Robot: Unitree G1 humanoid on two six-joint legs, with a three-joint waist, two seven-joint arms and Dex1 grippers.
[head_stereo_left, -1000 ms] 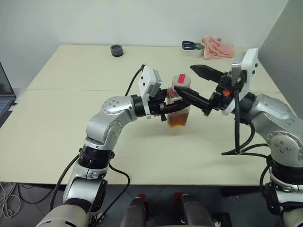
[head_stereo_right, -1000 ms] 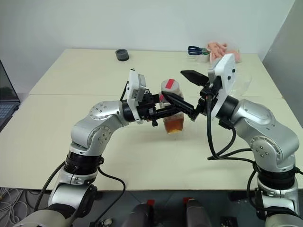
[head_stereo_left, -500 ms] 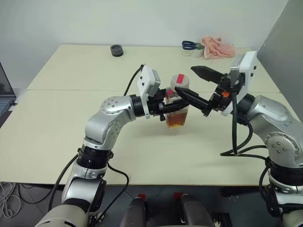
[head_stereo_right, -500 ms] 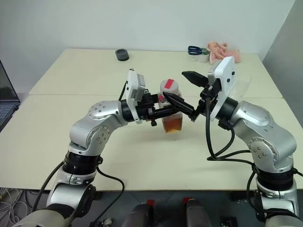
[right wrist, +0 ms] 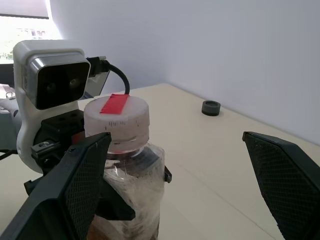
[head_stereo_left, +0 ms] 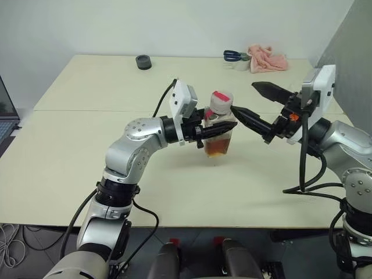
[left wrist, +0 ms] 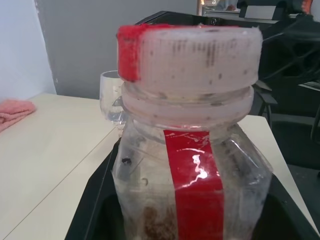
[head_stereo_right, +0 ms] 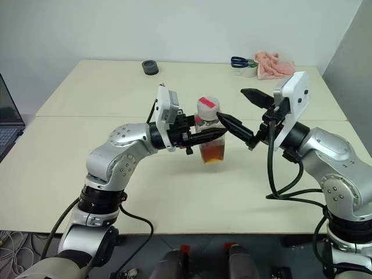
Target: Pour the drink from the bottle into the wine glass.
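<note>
The bottle (head_stereo_left: 218, 124) is held upright in the air over the middle of the table (head_stereo_left: 87, 168), its long axis vertical and its white cap (head_stereo_left: 221, 102) with the red top pointing straight up. The drink (head_stereo_left: 218, 147) fills only the lowest part of it, and a red strip runs down the side that faces the left wrist camera. The left gripper (head_stereo_left: 216, 129) reaches in level from the left and is closed on the body of the bottle below the cap. The right gripper (head_stereo_left: 258, 106) is just to the right of the bottle with its two black fingers spread wide and holding nothing; the nearer finger's tip lies close beside the neck of the bottle, the farther one is higher and further back. The wine glass (left wrist: 111, 97) shows in the left wrist view behind the bottle, upright, towards the table's right side. At the far edge lie a dark tape roll (head_stereo_left: 143, 61), scissors (head_stereo_left: 235, 56) and a pink cloth (head_stereo_left: 267, 58).
</note>
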